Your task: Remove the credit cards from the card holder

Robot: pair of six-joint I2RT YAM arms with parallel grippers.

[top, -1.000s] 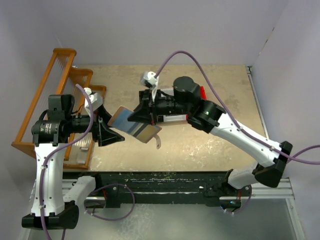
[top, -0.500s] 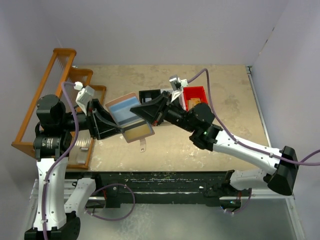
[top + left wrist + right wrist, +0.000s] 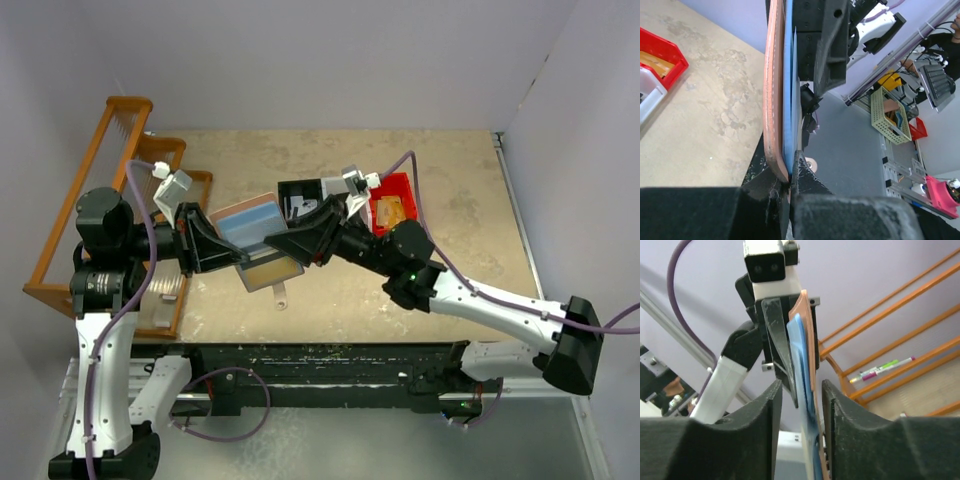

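- The left fingers [image 3: 812, 189] pinch the card holder [image 3: 255, 232] tight, up over the counter [image 3: 450, 165].
- The right fingers [image 3: 757, 412] sit loose on each side of it.
- Next, I think, they must grab a card and pull.

Pale lilac walls [image 3: 300, 60] close in a mottled tan table [image 3: 440, 170] under even light; an orange wooden rack [image 3: 90, 170] stands left of the left tool [image 3: 243, 262], and a red bin [image 3: 402, 180] sits just beyond the right tool [image 3: 270, 244].
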